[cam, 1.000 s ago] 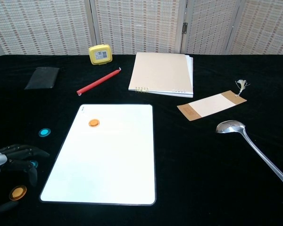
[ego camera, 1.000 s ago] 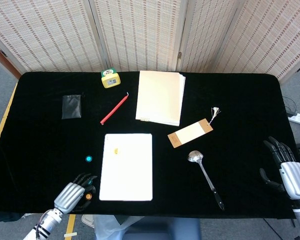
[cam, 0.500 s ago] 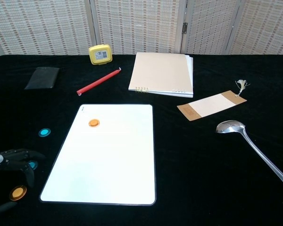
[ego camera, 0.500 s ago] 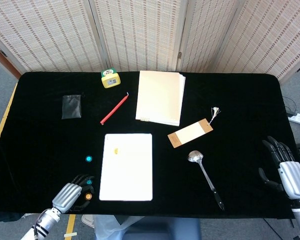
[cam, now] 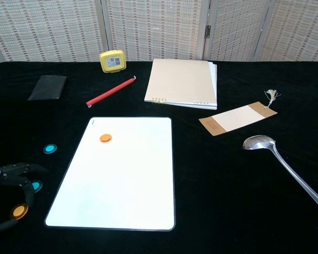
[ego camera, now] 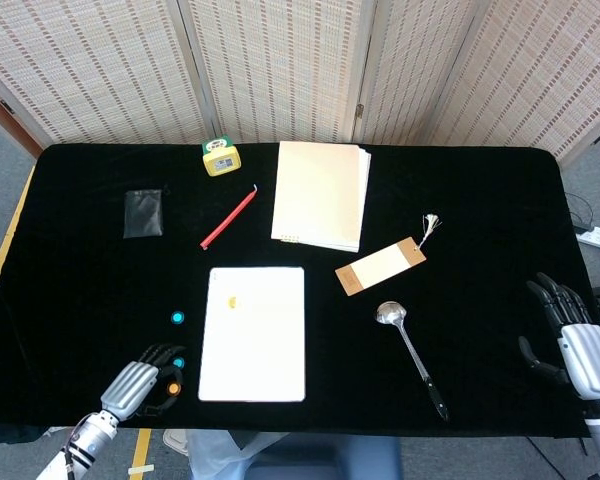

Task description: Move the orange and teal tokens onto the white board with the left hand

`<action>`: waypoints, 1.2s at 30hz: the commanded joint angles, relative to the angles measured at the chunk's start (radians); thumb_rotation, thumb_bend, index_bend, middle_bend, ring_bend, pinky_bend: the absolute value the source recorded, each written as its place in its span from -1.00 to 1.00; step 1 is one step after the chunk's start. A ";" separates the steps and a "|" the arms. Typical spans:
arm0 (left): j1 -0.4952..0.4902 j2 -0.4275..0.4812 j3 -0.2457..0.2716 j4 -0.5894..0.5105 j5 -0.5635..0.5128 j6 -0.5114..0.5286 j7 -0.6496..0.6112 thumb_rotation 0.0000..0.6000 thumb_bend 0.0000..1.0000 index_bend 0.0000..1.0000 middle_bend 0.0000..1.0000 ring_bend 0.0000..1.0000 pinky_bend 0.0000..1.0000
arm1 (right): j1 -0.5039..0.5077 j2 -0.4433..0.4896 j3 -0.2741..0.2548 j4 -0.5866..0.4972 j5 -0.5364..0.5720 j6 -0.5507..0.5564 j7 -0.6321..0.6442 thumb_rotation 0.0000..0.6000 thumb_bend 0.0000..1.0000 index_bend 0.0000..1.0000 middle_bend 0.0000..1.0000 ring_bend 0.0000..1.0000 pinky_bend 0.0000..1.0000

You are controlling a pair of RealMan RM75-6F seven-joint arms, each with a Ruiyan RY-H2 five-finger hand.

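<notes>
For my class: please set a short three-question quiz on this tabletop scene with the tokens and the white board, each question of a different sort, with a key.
1. True or false: an orange token already lies on the white board.
2. Multiple choice: which lies nearest the left hand? A) the spoon B) the orange token off the board C) the yellow timer
3. Fill in: the teal tokens lie on the black cloth, to the ____ of the board in the chest view.

Key: 1 true; 2 B; 3 left.
</notes>
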 commanded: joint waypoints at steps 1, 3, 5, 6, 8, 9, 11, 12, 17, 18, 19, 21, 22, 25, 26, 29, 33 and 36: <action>-0.001 0.000 -0.006 0.004 0.002 0.005 0.008 1.00 -0.17 0.03 -0.71 -0.98 -1.00 | 0.000 0.000 0.000 0.000 0.000 0.001 0.000 1.00 -0.03 -1.00 -1.00 -0.99 -1.00; -0.005 0.007 -0.012 -0.005 0.004 0.011 0.010 1.00 -0.17 0.03 -0.71 -0.98 -1.00 | 0.000 0.001 0.001 0.000 0.000 0.002 0.000 1.00 -0.03 -1.00 -1.00 -0.99 -1.00; -0.016 0.021 -0.024 -0.025 0.006 0.013 0.016 1.00 -0.17 0.03 -0.71 -0.98 -1.00 | 0.000 0.002 0.001 0.001 -0.001 0.002 0.001 1.00 -0.03 -1.00 -1.00 -1.00 -1.00; -0.023 0.027 -0.032 -0.034 0.006 0.013 0.022 1.00 -0.17 0.02 -0.71 -0.98 -1.00 | 0.000 0.002 0.002 0.001 -0.001 0.002 0.002 1.00 -0.03 -1.00 -1.00 -1.00 -1.00; -0.043 0.042 -0.053 -0.059 0.006 0.009 0.042 1.00 -0.17 0.02 -0.71 -0.98 -1.00 | 0.001 0.003 0.003 0.003 0.000 0.003 0.006 1.00 -0.03 -1.00 -1.00 -0.99 -1.00; -0.057 0.050 -0.068 -0.075 0.004 0.005 0.052 1.00 -0.17 0.02 -0.71 -0.98 -1.00 | 0.001 0.004 0.004 0.004 0.000 0.003 0.008 1.00 -0.03 -1.00 -1.00 -0.99 -1.00; -0.081 0.062 -0.092 -0.101 -0.003 -0.011 0.064 1.00 -0.17 0.02 -0.71 -0.98 -1.00 | 0.002 0.005 0.005 0.007 0.001 0.002 0.011 1.00 -0.03 -1.00 -1.00 -0.99 -1.00; -0.095 0.068 -0.106 -0.115 -0.008 -0.021 0.069 1.00 -0.17 0.02 -0.71 -0.98 -1.00 | 0.002 0.005 0.005 0.008 0.002 0.002 0.013 1.00 -0.03 -1.00 -1.00 -0.99 -1.00; -0.182 0.076 -0.189 -0.168 -0.049 -0.097 0.118 1.00 -0.17 0.02 -0.71 -0.99 -1.00 | 0.003 0.006 0.007 0.016 0.004 0.001 0.026 1.00 -0.03 -1.00 -1.00 -0.99 -1.00; -0.202 0.071 -0.208 -0.172 -0.064 -0.119 0.133 1.00 -0.17 0.02 -0.71 -0.99 -1.00 | 0.003 0.005 0.006 0.018 0.005 0.000 0.028 1.00 -0.03 -1.00 -1.00 -0.99 -1.00; -0.217 0.068 -0.222 -0.175 -0.077 -0.136 0.143 1.00 -0.17 0.02 -0.71 -1.00 -1.00 | 0.002 0.005 0.006 0.020 0.006 0.000 0.030 1.00 -0.03 -1.00 -1.00 -0.99 -1.00; -0.245 0.059 -0.249 -0.174 -0.106 -0.172 0.163 1.00 -0.17 0.01 -0.71 -1.00 -1.00 | 0.001 0.004 0.006 0.023 0.009 0.000 0.033 1.00 -0.03 -1.00 -1.00 -0.99 -1.00; -0.259 0.053 -0.261 -0.170 -0.122 -0.191 0.176 1.00 -0.17 0.01 -0.71 -1.00 -1.00 | 0.000 0.004 0.006 0.025 0.010 0.000 0.034 1.00 -0.03 -1.00 -1.00 -0.99 -1.00; -0.303 0.027 -0.298 -0.142 -0.182 -0.250 0.226 1.00 -0.17 0.00 -0.71 -1.00 -1.00 | -0.004 0.003 0.005 0.028 0.011 0.004 0.037 1.00 -0.03 -1.00 -1.00 -0.99 -1.00; -0.312 0.018 -0.306 -0.132 -0.199 -0.265 0.236 1.00 -0.17 0.00 -0.71 -1.00 -1.00 | -0.005 0.003 0.005 0.029 0.012 0.005 0.038 1.00 -0.03 -1.00 -1.00 -0.99 -1.00; -0.342 -0.013 -0.326 -0.091 -0.256 -0.313 0.270 1.00 -0.17 -0.01 -0.71 -1.00 -1.00 | -0.008 0.002 0.004 0.032 0.015 0.006 0.041 1.00 -0.03 -1.00 -1.00 -0.99 -1.00; -0.373 -0.055 -0.342 -0.036 -0.321 -0.365 0.310 1.00 -0.18 -0.03 -0.71 -1.00 -1.00 | -0.011 0.002 0.004 0.034 0.019 0.006 0.043 1.00 -0.03 -1.00 -1.00 -0.99 -1.00; -0.389 -0.084 -0.351 0.004 -0.363 -0.389 0.328 1.00 -0.18 -0.03 -0.71 -1.00 -1.00 | -0.012 0.002 0.004 0.035 0.021 0.005 0.043 1.00 -0.03 -1.00 -1.00 -0.99 -1.00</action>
